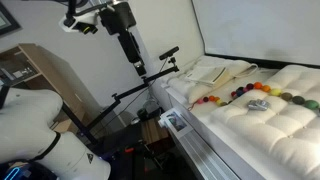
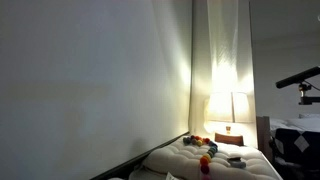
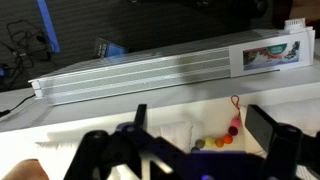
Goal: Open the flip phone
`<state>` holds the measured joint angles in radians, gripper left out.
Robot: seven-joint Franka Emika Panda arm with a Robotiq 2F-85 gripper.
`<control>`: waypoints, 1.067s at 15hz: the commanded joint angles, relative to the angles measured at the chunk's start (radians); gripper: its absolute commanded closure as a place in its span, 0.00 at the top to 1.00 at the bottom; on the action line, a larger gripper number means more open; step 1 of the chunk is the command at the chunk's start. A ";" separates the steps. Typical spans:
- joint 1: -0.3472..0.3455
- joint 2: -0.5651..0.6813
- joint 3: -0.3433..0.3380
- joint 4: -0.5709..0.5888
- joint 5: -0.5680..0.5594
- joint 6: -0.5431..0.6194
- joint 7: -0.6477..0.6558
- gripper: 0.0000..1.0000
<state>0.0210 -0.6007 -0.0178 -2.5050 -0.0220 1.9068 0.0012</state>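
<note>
The flip phone (image 1: 258, 104) is a small silver-grey gadget lying flat on the white quilted bed (image 1: 270, 135), just in front of a string of coloured beads (image 1: 240, 94). It also shows as a small dark shape in an exterior view (image 2: 236, 159), near the beads (image 2: 205, 152). My gripper (image 1: 133, 58) hangs high up, above the front edge of the bed and far from the phone. In the wrist view my gripper (image 3: 205, 128) is open and empty, with part of the beads (image 3: 226, 138) between its fingers. The phone is hidden in the wrist view.
A silver metal baseboard heater (image 3: 150, 72) runs along the bed's edge, also seen in an exterior view (image 1: 195, 140). A black tripod arm with a camera (image 1: 168, 52) stands beside the bed. Pillows (image 1: 215, 72) lie at the head. A lit lamp (image 2: 228, 105) stands behind.
</note>
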 commanded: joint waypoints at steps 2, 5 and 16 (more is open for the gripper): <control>-0.008 0.000 0.007 0.002 0.004 -0.002 -0.003 1.00; -0.008 0.000 0.007 0.002 0.004 -0.002 -0.003 1.00; 0.004 0.081 0.013 0.086 0.000 0.051 -0.019 1.00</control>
<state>0.0227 -0.5816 -0.0171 -2.4886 -0.0220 1.9283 0.0006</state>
